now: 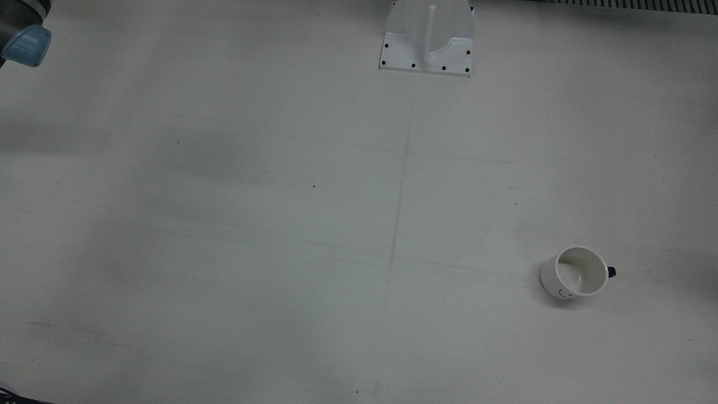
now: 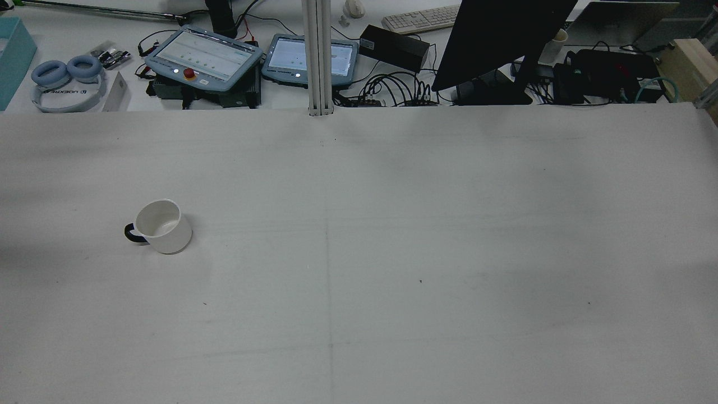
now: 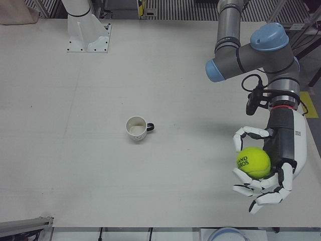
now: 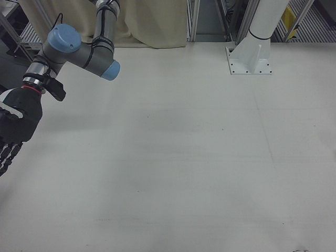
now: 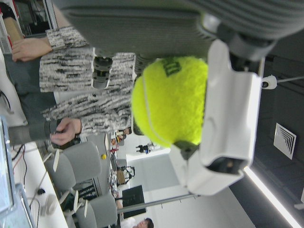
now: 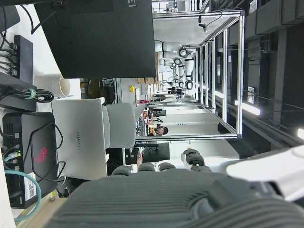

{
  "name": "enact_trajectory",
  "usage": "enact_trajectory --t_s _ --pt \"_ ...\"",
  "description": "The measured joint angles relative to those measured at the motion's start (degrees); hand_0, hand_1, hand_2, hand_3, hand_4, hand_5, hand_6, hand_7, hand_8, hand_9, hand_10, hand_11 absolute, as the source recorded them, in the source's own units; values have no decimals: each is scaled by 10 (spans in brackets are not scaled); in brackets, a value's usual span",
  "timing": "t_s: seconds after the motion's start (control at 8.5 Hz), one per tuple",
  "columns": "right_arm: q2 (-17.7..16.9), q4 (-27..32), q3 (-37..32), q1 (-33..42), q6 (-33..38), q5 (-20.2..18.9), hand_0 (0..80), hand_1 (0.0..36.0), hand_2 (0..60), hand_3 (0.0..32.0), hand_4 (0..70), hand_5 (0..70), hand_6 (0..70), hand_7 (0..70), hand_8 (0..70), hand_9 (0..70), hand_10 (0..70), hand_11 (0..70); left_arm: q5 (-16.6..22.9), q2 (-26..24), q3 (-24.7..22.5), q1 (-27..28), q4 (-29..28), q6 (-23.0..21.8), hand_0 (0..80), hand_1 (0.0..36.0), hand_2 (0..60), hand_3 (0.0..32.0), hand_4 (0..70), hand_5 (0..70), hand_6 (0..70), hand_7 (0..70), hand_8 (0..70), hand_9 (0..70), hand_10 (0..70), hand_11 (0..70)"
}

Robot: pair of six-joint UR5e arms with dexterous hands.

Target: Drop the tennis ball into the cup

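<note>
A yellow tennis ball (image 3: 253, 162) sits in my left hand (image 3: 284, 145), whose white fingers (image 3: 248, 134) curl around it, above the table's near right corner in the left-front view. The ball sits large in the left hand view (image 5: 171, 99). A white cup (image 3: 136, 128) with a dark handle stands upright and empty on the table, well to the view's left of that hand. The cup also shows in the front view (image 1: 578, 272) and the rear view (image 2: 162, 226). My right hand (image 4: 13, 126) hangs at the left edge of the right-front view, fingers straight, holding nothing.
A white arm pedestal (image 1: 429, 39) is bolted at the robot's side of the table, also seen in the right-front view (image 4: 252, 52). Beyond the table's far edge in the rear view lie teach pendants (image 2: 205, 59), a monitor (image 2: 499, 39) and cables.
</note>
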Motion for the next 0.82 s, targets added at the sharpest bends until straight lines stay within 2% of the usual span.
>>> enact_trajectory --t_s 0.47,0.71,0.82 --pt "0 0 1 0 0 0 0 0 0 0 0 0 0 0 0 0 0 0 -1 5 -24 129 -3 3 800 360 600 224 2 290 700 600 352 324 55 119" --pt "0 0 1 0 0 0 0 0 0 0 0 0 0 0 0 0 0 0 0 47 -43 155 -16 5 800 360 600 240 0 261 650 611 333 327 49 110" --pt "0 0 1 0 0 0 0 0 0 0 0 0 0 0 0 0 0 0 0 73 -61 167 -20 7 800 360 600 242 0 276 700 598 344 327 52 115"
